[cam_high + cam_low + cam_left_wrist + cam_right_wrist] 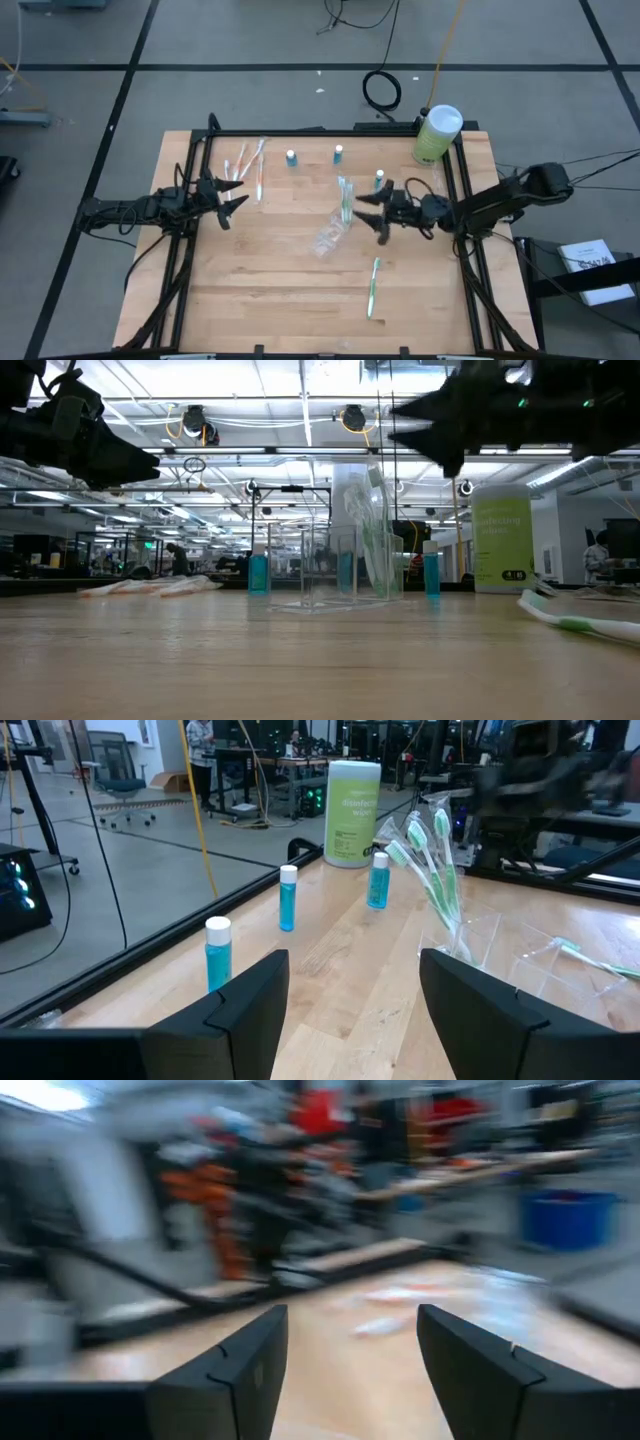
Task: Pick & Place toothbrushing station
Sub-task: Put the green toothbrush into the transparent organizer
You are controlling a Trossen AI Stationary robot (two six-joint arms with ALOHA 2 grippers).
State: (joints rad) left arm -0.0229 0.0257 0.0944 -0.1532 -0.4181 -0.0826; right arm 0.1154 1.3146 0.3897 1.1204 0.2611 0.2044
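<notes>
With my right pincer (378, 212) spread empty just beside the clear holder (332, 237) mid-surface, a careless swing could topple its green toothbrushes (345, 198); my left pincer (232, 195) waits apart.

We see a pale-green canister (436, 135) with a white lid upright at the counter's (270, 290) far corner, beyond the right arm's fingers (372, 197).
</notes>
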